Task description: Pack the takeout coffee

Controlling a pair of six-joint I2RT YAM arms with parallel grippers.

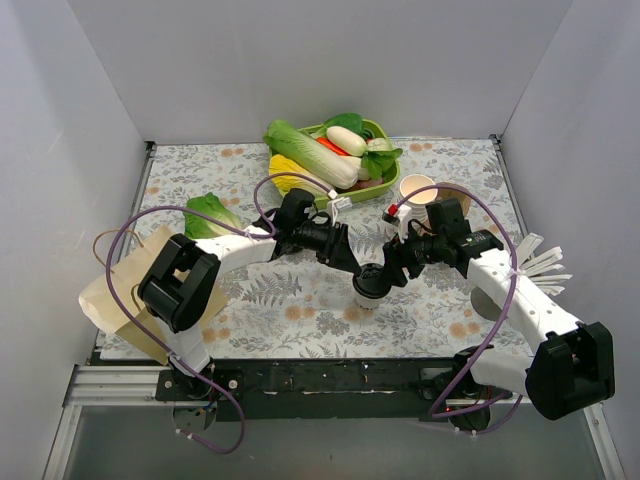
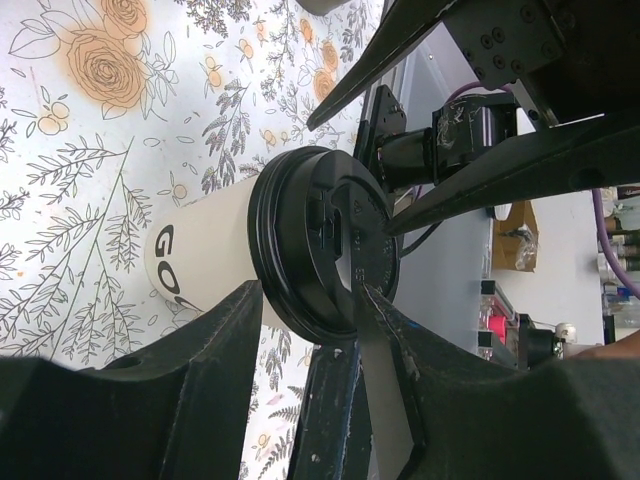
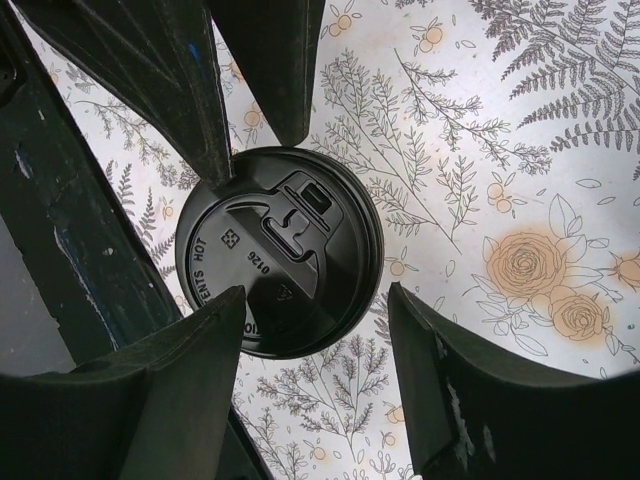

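The takeout coffee, a cream-white cup with a round black lid, stands upright on the floral table cloth at the middle front. My left gripper reaches it from the left. In the left wrist view, that gripper is part open at the lid's rim, one finger under the rim and one on the lid top. My right gripper is just right of the cup. In its wrist view, it is part open at the lid, with the lid showing between the jaws.
A stack of lidless cream cups stands behind the right arm. A green tray of vegetables sits at the back. A lettuce and a brown paper bag lie at the left. White sticks lie at the right.
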